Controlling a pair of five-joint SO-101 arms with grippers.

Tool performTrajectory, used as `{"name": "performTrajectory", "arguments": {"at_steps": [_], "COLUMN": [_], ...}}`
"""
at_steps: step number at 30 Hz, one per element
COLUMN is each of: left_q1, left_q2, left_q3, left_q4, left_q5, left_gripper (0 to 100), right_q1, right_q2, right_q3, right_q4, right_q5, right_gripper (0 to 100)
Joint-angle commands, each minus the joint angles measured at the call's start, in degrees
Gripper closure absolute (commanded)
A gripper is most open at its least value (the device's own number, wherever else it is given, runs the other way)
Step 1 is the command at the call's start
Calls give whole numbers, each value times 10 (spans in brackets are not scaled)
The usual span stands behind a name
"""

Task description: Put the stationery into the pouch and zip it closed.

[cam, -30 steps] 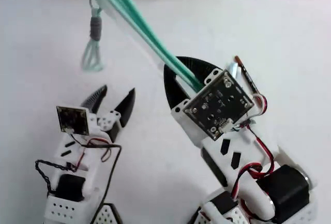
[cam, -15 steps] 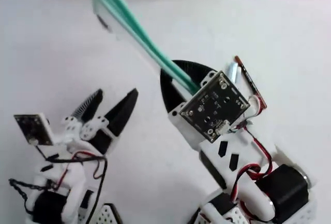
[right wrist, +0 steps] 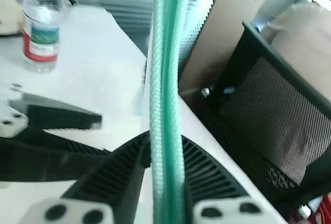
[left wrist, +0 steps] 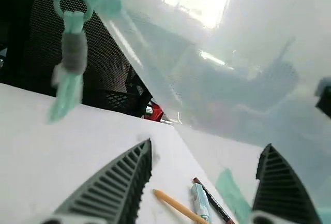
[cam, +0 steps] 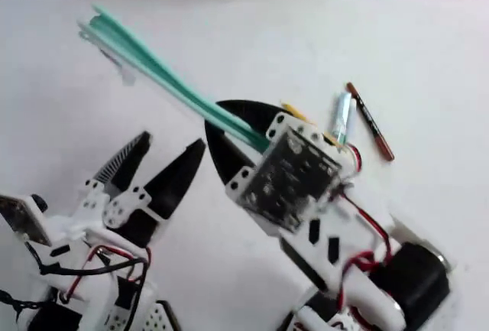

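Pouch (cam: 157,67) pinched at one end in right gripper (cam: 229,121), jaws clenched on its teal edge. Raised off table (cam: 321,33), slanting away toward the far left corner in the high view, thin edge turned up to that camera. From the right wrist, teal edging running straight out between the two black jaws, no gap either side. Left gripper (cam: 172,141) released, fingers (cam: 126,159) spread wide, low over the table just left of the right arm, aimed toward the pouch and touching nothing. From the left wrist, translucent side of the pouch hanging beyond and above the spread fingers, apart from both. Pull (left wrist: 70,63) (a teal loop with a grey band) dangling from the pouch's upper corner. Zip open or closed: cannot tell. Stationery outside the pouch, lying flat on the table to the right of the right gripper. Pen (cam: 370,121) farthest right, pale blue tube (cam: 341,117) just beside it, touching or not unclear. Yellow pencil (cam: 294,109) nearest the arm, partly hidden behind it. Bottle (right wrist: 40,32) upright on a surface in the right wrist view, well apart from everything else. Black mesh chair (right wrist: 269,115) beyond the table's far edge.
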Motion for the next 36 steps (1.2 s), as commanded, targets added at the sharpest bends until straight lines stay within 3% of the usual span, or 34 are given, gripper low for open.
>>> {"name": "performTrajectory", "arguments": {"at_steps": [1,7,11,13,16,21,24,29,36], "left_q1": [-18,-34,-55,-78,-109,-133,-153,-147,-7], "left_q2": [2,2,2,2,2,2,2,6,7], "left_q3": [12,20,22,23,26,26,18,-21,-26], "left_q4": [0,4,32,51,85,120,116,99,96], "left_q5": [4,4,-4,-40,-156,-259,-240,-142,-93], "left_gripper": [675,675,675,675,675,679,679,675,675], "right_q1": [-22,-7,43,67,102,130,125,122,122], "right_q2": [-18,-9,7,18,27,26,4,-111,-353], "right_q3": [-54,-32,55,111,192,269,308,426,592], "right_q4": [18,25,23,18,-11,-57,-87,-163,-220], "right_q5": [-3,2,57,97,141,146,146,146,149], "right_gripper": [979,979,979,979,979,979,979,979,979]}}
